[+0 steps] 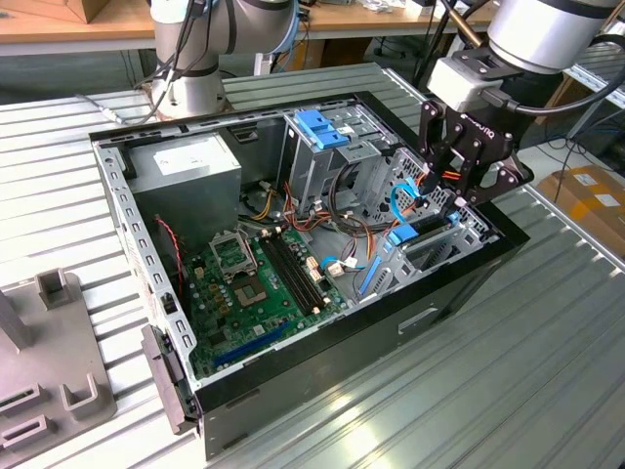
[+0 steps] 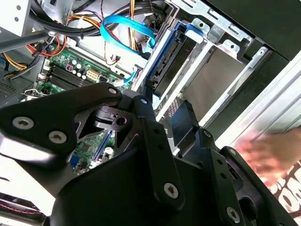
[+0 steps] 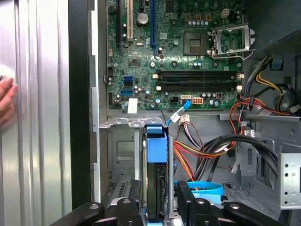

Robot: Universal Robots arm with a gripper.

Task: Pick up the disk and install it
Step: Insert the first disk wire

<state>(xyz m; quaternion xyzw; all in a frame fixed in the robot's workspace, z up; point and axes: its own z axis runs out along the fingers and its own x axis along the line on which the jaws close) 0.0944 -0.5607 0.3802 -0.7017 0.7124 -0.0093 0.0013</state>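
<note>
A white sticker on the grey power supply [image 1: 186, 161] and a small white label on the motherboard [image 3: 132, 105] carry print too small to read. The gripper [image 3: 156, 200] is partly open, its two black fingers [image 3: 127, 207] clamped on the flat sides of the disk [image 3: 156, 155], which stands on edge in the drive bay [image 3: 120, 150] at the computer case's [image 1: 322, 376] corner on the exterior view's right. The disk's long axis runs along the bay, its blue-capped end pointing toward the motherboard, and a person's hand [image 3: 6, 101] lies on the ribbed bench [image 3: 42, 117] beside the case.
</note>
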